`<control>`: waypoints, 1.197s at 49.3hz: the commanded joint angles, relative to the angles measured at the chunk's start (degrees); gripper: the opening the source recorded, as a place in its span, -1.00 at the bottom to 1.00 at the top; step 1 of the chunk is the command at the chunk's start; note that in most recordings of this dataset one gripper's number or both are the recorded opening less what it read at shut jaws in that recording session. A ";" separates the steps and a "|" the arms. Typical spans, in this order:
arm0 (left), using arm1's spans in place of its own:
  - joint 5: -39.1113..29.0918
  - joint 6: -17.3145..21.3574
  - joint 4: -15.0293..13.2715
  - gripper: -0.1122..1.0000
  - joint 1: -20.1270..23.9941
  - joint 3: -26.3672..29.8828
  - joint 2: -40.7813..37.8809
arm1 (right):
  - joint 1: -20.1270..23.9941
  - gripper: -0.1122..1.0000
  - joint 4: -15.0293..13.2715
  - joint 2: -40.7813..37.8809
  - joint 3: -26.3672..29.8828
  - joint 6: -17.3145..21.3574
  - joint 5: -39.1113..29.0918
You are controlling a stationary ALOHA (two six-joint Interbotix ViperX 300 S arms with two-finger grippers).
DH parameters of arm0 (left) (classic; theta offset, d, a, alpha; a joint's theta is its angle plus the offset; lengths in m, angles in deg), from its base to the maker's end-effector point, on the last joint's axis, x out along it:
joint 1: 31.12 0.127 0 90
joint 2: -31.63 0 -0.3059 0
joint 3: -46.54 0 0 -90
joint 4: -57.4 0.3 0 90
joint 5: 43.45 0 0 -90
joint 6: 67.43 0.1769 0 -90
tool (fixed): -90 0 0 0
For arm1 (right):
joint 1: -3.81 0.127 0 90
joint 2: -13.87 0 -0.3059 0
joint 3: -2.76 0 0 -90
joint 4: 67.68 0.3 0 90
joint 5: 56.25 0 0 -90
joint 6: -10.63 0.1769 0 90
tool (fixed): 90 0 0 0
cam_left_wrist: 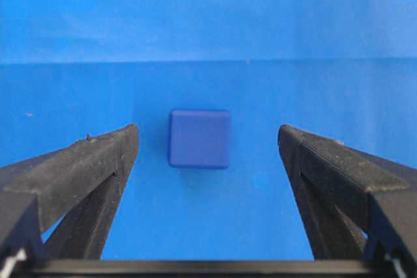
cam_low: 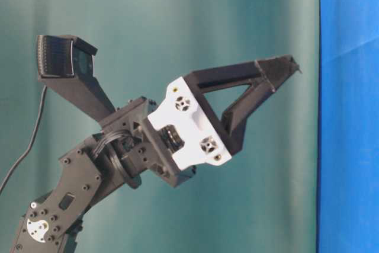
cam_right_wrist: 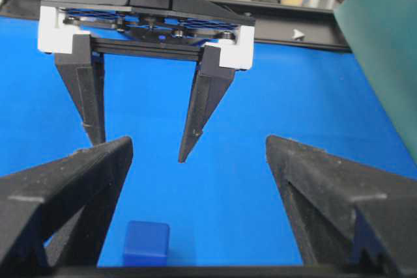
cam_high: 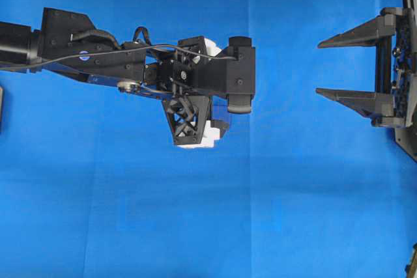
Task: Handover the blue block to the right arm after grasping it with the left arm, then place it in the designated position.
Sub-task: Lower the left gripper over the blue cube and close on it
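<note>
The blue block (cam_left_wrist: 199,139) lies flat on the blue cloth, a small dark-blue cube. My left gripper (cam_left_wrist: 208,133) hangs over it pointing down, open, one finger to each side and neither touching it. From overhead only a sliver of the block (cam_high: 219,118) shows under the left gripper (cam_high: 203,112). The right wrist view has the block (cam_right_wrist: 146,242) low on the left, with the left gripper (cam_right_wrist: 140,150) and its white finger mounts raised above the cloth. My right gripper (cam_high: 319,68) is at the right edge, open and empty, fingers pointing at the left arm.
Bright blue cloth (cam_high: 195,226) covers the whole table. A black rail (cam_right_wrist: 293,30) runs along its far edge. A teal screen (cam_right_wrist: 384,43) stands at the side. A dark object (cam_high: 1,109) pokes in at the left edge.
</note>
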 commanded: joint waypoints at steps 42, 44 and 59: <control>7.47 -0.35 0.18 0.83 0.18 -2.72 -3.96 | -0.18 0.90 0.00 -0.44 0.70 0.00 0.18; 8.00 -0.35 0.26 0.83 0.26 -2.99 -4.75 | -0.18 0.90 0.00 -0.44 0.62 0.00 0.18; 11.16 -0.26 0.26 0.83 0.62 -3.60 -10.20 | -0.09 0.90 0.09 -0.88 0.53 0.00 0.18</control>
